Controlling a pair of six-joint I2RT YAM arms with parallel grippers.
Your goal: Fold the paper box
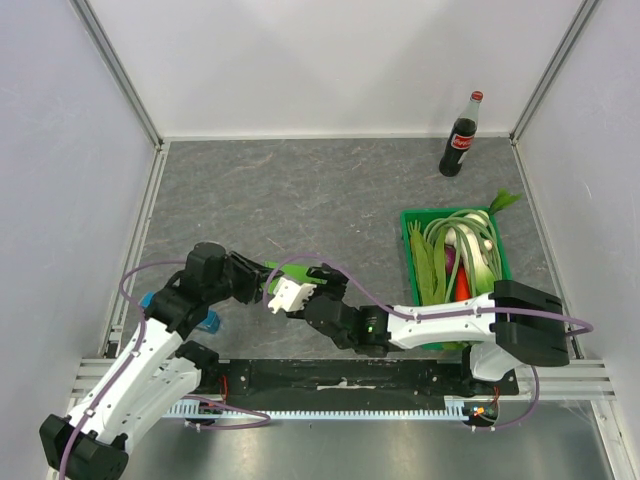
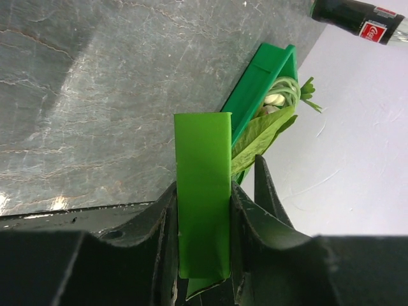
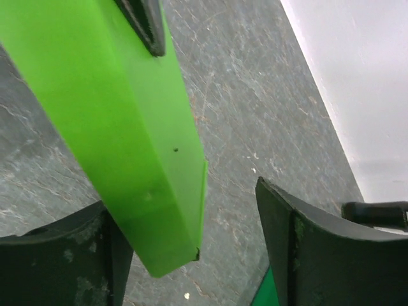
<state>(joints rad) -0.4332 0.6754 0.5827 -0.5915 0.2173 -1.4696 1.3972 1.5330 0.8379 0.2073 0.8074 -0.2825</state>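
Two arms meet low over the desk [image 1: 300, 190], ahead of their bases. The left arm rises from its base with a bent elbow and reaches to the right. The right arm stretches long and low to the left, so the tools face each other almost tip to tip.

The left tool [image 2: 203, 210] is clamped on the box [image 2: 203, 166]. Both black fingers [image 2: 159, 242] press its flat sides, and the box stands out past the fingertips. The right tool [image 3: 191, 248] has its jaws wide apart. The box end lies between them, close against one finger and with a clear gap to the other. I cannot tell whether it touches the near one.

The box is thin, smooth, lime-green card, a long flat sleeve with sharp creased edges. The desk is grey, stone-veined and matt. To the right of both tools, beside the right arm, sits a bright-green plastic crate [image 1: 408, 215] of long green vegetables. Beyond the crate stands a dark glass bottle [image 1: 460, 135] with a red cap.
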